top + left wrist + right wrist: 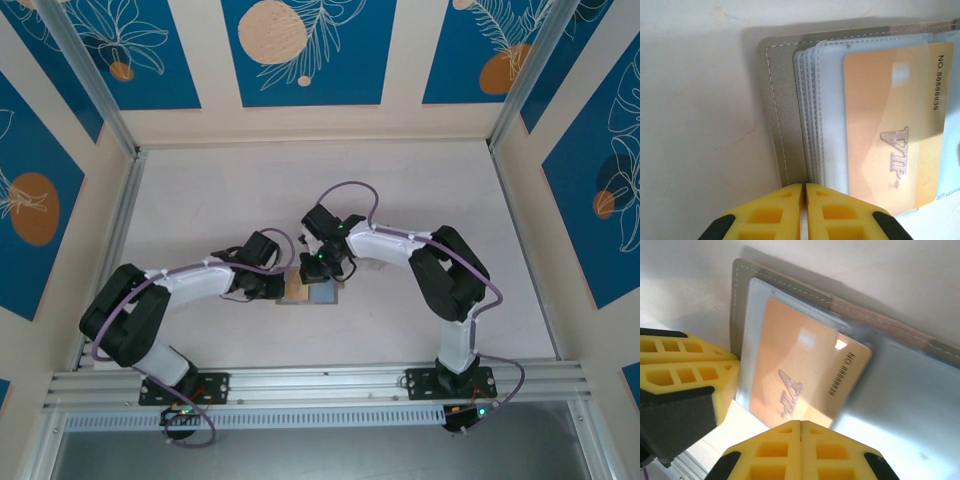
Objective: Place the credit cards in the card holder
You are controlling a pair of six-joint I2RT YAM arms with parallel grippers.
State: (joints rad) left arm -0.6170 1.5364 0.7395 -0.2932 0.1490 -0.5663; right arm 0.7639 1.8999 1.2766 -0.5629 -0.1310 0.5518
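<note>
With the left tool (804, 192) closed on the edge of the open grey card holder (777, 115) on the worktop (690, 125) and the right tool (800, 427) closed against the orange card (800, 375), that card looks nearly seated in a clear pocket (832, 100).

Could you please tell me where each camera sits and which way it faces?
Top external: above and behind the arms, looking down on the table; both arms show.
Left wrist: on the left arm, looking past the left tool at the card holder and orange card.
Right wrist: on the right arm, looking past the right tool at them; the left tool shows too.
Shared: both wrist views show the card holder and orange card.
</note>
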